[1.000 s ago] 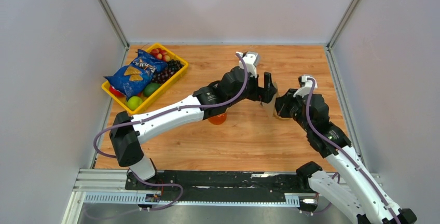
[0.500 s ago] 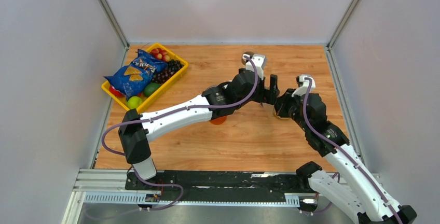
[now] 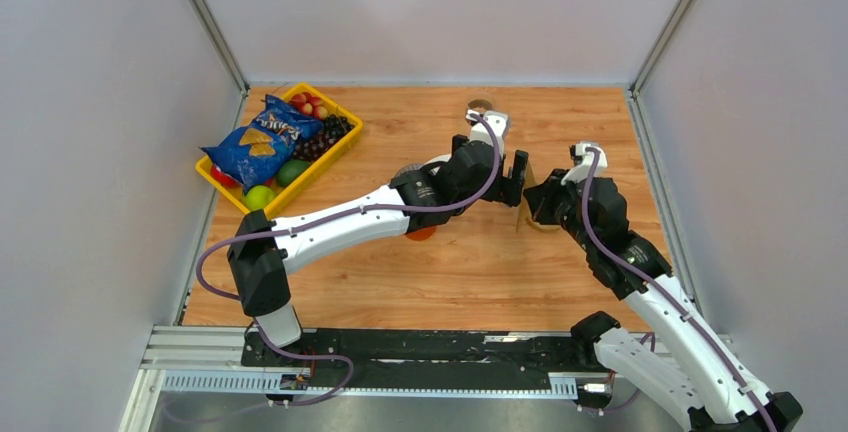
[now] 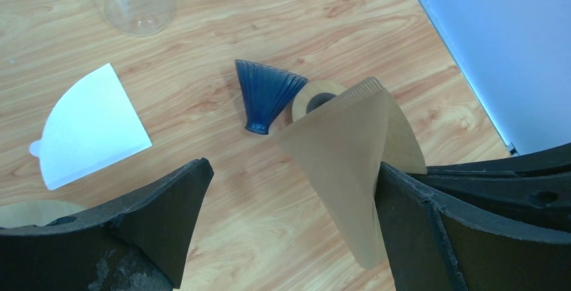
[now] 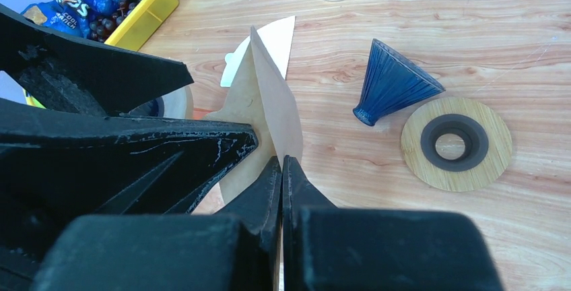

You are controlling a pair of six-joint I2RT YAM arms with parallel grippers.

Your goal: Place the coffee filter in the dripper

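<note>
A brown paper coffee filter (image 5: 266, 106) stands upright, pinched at its lower edge by my shut right gripper (image 5: 281, 161). It also shows in the left wrist view (image 4: 350, 149) and in the top view (image 3: 523, 199). My left gripper (image 4: 289, 183) is open, its jaws wide apart, and the filter lies against the inner face of its right finger (image 4: 404, 210). The blue ribbed dripper cone (image 5: 392, 85) lies on its side on the table just beyond, next to a round wooden ring base (image 5: 454, 144).
A white paper filter (image 4: 91, 126) lies flat on the table. A glass carafe (image 4: 138, 5) stands further back. A yellow tray (image 3: 215, 167) with a chip bag and fruit sits at the back left. An orange object (image 3: 420, 232) lies under the left arm.
My left gripper has moved a little down, close beside the filter. My right gripper has stayed nearly still with the filter.
</note>
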